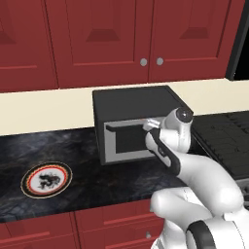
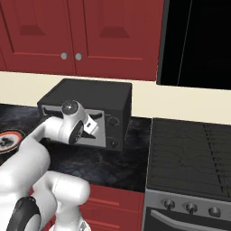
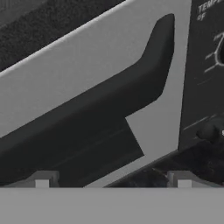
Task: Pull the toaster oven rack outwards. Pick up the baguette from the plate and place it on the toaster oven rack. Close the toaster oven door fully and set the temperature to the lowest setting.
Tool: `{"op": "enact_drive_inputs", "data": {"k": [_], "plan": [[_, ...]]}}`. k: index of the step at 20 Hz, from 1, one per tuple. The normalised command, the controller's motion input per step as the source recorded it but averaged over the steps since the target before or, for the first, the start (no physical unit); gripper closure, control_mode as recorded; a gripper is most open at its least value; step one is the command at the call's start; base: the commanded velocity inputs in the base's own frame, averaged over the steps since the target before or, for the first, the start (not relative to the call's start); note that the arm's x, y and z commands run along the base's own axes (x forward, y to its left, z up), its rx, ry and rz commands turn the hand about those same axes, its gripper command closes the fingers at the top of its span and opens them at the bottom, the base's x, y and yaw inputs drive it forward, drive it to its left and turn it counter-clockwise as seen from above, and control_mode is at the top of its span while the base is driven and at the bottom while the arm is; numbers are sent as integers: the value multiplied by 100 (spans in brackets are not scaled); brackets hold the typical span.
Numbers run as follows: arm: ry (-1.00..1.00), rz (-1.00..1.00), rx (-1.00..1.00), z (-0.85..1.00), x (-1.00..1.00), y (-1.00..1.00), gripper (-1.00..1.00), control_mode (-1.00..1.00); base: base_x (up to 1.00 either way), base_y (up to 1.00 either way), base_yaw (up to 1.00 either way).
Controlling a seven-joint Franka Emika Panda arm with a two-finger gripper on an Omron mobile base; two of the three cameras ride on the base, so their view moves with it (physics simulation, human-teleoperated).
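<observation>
On the dark desk (image 1: 73,146), seen from the left base camera, the toaster oven (image 1: 133,121) stands against the far wall with its door (image 1: 127,141) upright and shut, and the arm reaches in from the near right so that the hand sits at the right end of the door's dark handle (image 1: 124,126). Well to the left, near the front edge, lies the plate (image 1: 46,179); I can make out no baguette on it, so the loaf has most likely gone inside. From the right base camera the oven shows its control panel with two round knobs (image 2: 113,121) at the right of the front, and the gripper (image 2: 91,124) hangs just in front of the door beside that panel. Looking along the hand, the grey door panel and the bar handle run slantwise across the picture, the panel with its temperature markings lies at the right, and the jaws stand spread wide with nothing between them, one fingertip (image 3: 42,179) low on the left. My guess is the door has just been pushed home and the temperature knob is next. To do that well, the hand should draw back a little, shift right until the knob sits centred between the tips, close squarely on it and turn it steadily to its lowest stop without slipping.
</observation>
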Motion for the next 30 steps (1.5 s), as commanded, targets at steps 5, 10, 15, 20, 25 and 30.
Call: {"op": "enact_drive_inputs", "data": {"k": [5, 10, 15, 20, 25, 30], "plan": [[0, -13, 0, 0, 25, 13, -100, -100, 0, 0, 0], [-1, -4, 0, -3, 10, 4, -100, -100, 0, 0, 0], [-2, 0, -1, 0, -43, 0, -100, -100, 0, 0, 0], [-4, 0, -2, -2, -91, -7, -100, -100, 0, 0, 0], [-5, 0, 0, 18, -55, -43, -100, -100, 0, 0, 0], [-4, 0, -1, 35, -28, -29, -100, -100, 0, 0, 0]]}}
